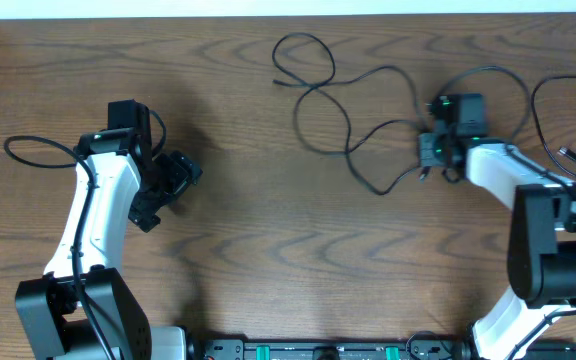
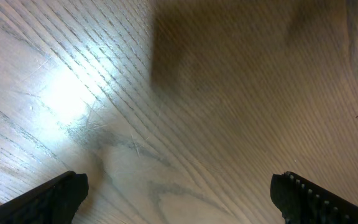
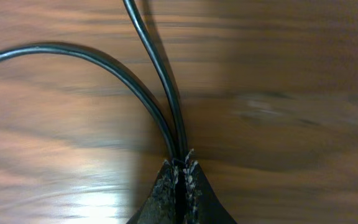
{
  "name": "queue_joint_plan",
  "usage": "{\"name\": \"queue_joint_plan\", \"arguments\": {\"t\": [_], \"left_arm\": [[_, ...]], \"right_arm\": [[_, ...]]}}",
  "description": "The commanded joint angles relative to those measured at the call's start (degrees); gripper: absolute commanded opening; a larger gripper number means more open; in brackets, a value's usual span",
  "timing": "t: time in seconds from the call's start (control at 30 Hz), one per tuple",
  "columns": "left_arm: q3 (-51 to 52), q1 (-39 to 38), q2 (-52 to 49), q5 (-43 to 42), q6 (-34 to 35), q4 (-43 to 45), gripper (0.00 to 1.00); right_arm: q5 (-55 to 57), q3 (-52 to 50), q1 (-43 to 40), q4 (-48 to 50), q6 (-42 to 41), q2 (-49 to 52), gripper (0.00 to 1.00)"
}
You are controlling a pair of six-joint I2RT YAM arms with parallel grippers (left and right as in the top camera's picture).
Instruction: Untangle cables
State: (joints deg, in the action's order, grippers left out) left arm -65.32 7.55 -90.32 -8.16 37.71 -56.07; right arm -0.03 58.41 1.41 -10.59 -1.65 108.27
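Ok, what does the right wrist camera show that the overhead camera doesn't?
Right wrist only: two black cable strands pinched together between the fingertips of the shut right claw. Overhead only: the cables looping across the far side of the table, and the left claw open, away from them. Both: the right claw on black cable over the wooden table.
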Motion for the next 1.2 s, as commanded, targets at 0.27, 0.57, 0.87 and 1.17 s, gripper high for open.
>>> {"name": "queue_joint_plan", "arguments": {"t": [0.27,0.57,0.87,1.17], "left_arm": [[-0.2,0.0,0.0,1.2,0.5,-0.2,0.99],[-0.2,0.0,0.0,1.2,0.5,-0.1,0.99],[-0.2,0.0,0.0,1.2,0.5,-0.2,0.99],[-0.2,0.0,0.0,1.2,0.5,-0.1,0.99]], "right_arm": [[-1.6,-1.2,-13.4,-8.1,-27.7,0.8,0.01],[-2.0,-1.2,-10.9,-12.7,-34.7,0.8,0.01],[-2.1,-1.2,-2.8,-1.8,1.6,0.8,0.01],[-2.1,-1.2,2.4,-1.9,48.9,0.8,0.01]]}}
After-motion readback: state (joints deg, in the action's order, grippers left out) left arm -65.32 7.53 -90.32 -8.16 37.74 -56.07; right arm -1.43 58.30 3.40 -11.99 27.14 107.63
